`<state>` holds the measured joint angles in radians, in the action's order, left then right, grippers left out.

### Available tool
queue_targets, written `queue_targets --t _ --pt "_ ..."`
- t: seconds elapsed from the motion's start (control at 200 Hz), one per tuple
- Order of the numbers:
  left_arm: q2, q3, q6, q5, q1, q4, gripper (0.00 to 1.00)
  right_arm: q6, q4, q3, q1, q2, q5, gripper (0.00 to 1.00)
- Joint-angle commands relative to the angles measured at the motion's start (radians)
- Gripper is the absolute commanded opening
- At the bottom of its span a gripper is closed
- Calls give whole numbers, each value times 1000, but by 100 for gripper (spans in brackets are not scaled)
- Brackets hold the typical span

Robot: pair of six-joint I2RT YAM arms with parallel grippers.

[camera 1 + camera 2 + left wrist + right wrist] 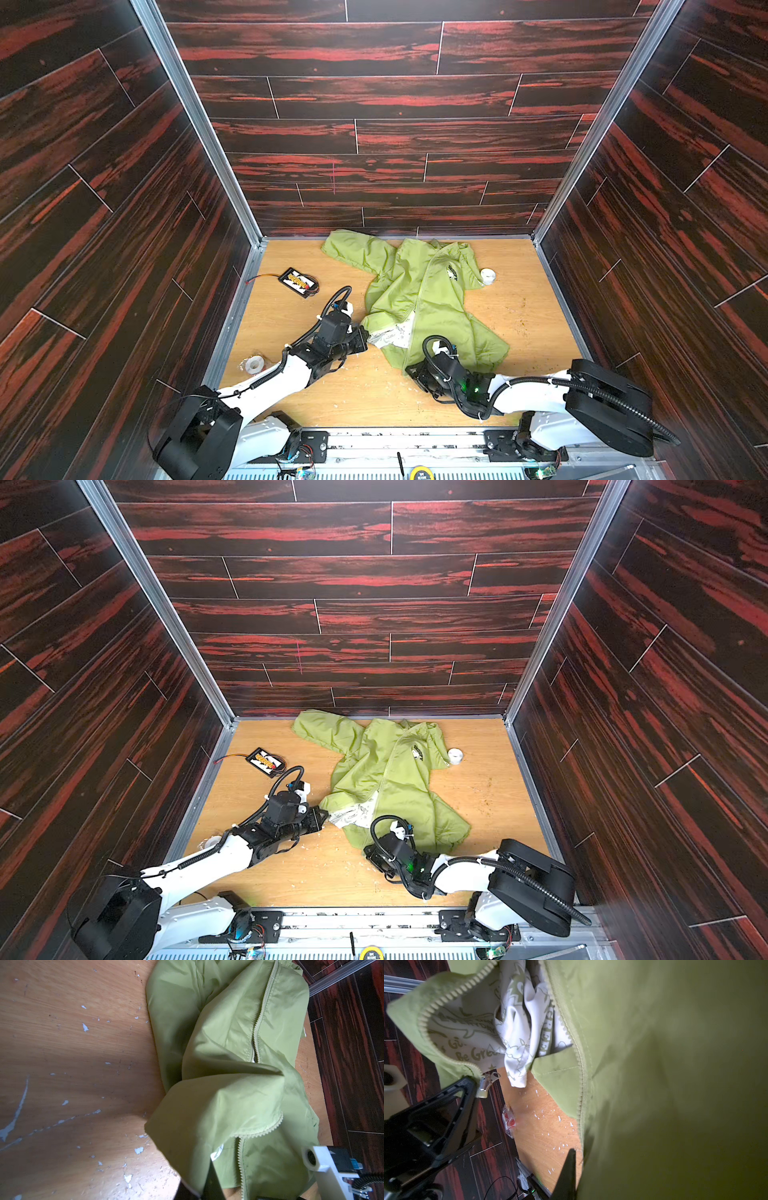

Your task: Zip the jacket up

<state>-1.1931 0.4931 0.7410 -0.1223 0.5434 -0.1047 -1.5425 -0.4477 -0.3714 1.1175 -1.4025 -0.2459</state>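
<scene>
Left: the left arm (291, 374) is stretched low over the worktop (332, 399), and the left jaws are pressed together on the near hem corner of the jacket (432, 299), just beside the slider (485, 1084). Centre: the jacket is spread from the arms to the far wall (374, 124); the zipper (257, 1028) is laid along that line, its lower edges parted over white lining (517, 1028). Right: the right arm (519, 390) is folded inward, the right jaws pinched on the opposite hem edge. The slider side is judged to be the left.

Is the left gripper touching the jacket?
Touching. The left wrist view shows a hem corner of the jacket clamped in the left gripper; in a top view the gripper meets that corner.
</scene>
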Motion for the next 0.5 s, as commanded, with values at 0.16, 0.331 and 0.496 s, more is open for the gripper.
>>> queue_targets --t 0.16,0.331,0.496 --pt "-3 16 5 1 -5 -12 0 37 -14 -26 -33 -44 46 14" --pt "1 12 9 -2 -5 -13 0 39 -74 -30 -47 -97 80 14" --pt "1 7 10 -3 -5 -15 0 48 -80 -39 -55 -110 86 16"
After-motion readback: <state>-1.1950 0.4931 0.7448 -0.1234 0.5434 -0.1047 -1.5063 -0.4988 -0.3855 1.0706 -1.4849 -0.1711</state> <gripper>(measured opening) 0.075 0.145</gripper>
